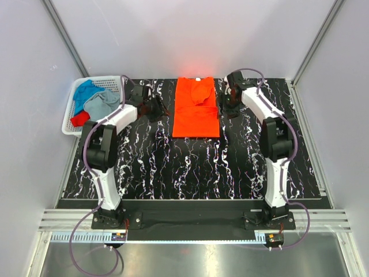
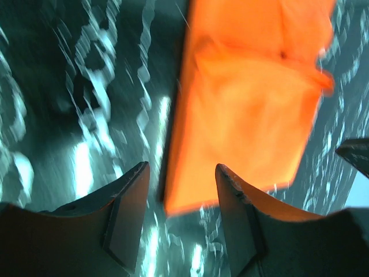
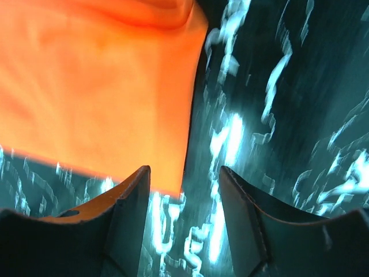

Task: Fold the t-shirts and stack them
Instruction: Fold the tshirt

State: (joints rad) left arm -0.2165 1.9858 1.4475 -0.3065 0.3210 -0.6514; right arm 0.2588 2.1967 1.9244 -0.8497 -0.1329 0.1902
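Far centre of the counter [image 1: 173, 167]: orange t-shirt [image 1: 196, 109], lying flat, folded into a narrow rectangle with a sleeve turned in over the chest.
Surface: black with white marbled veins; both arm bases stand on a dark strip along its near edge.
Far left corner: white lattice basket [image 1: 113, 82] holding a crumpled blue t-shirt [image 1: 86, 90], grey t-shirt [image 1: 104, 103] and red t-shirt [image 1: 79, 120].
Left hand [image 2: 181, 170]: fingers spread with nothing between them, just beside the orange t-shirt's left edge; this wrist view is blurred.
Right hand [image 3: 184, 173]: fingers spread and empty, just beside the shirt's right edge.
Room: pale walls [image 1: 190, 34] on three sides, slanting aluminium posts [image 1: 63, 34] at the far corners, and a metal rail [image 1: 57, 219] along the near edge.
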